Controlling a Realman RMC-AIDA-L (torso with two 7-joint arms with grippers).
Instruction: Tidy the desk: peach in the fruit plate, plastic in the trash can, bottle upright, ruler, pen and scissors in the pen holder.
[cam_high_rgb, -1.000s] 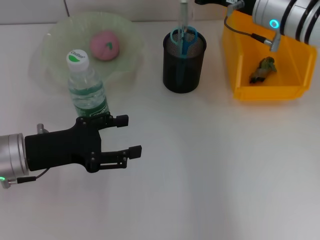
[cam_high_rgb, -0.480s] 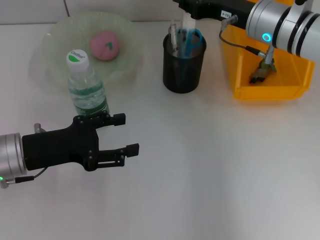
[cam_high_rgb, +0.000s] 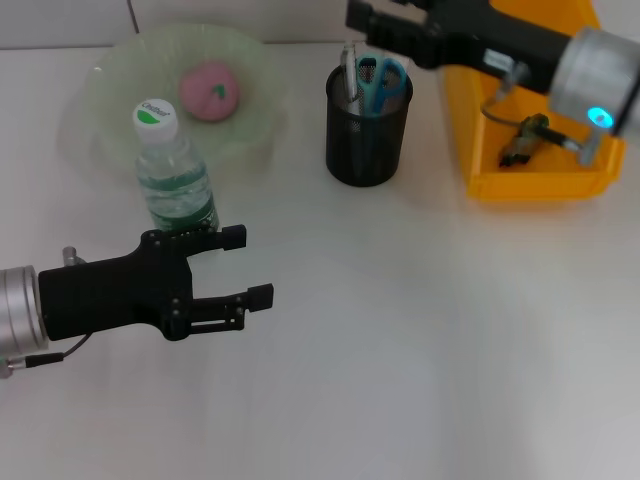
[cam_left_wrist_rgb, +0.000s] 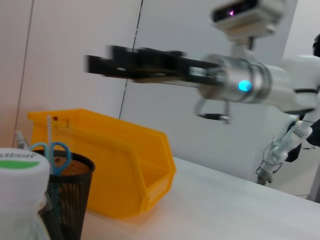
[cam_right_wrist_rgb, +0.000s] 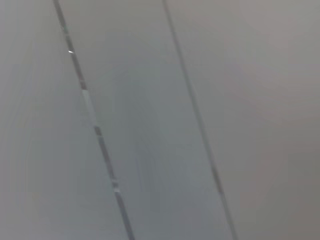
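Both grippers hold nothing: left gripper (cam_high_rgb: 240, 268) fingers apart beside the light, tippable bottle (cam_high_rgb: 175, 175); right gripper (cam_high_rgb: 362, 18) fingers unclear; grip mid-body.

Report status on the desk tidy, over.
Left gripper open, empty, beside upright clear plastic bottle. Right gripper above black mesh pen holder. Blue scissors in holder, pink peach on plate.
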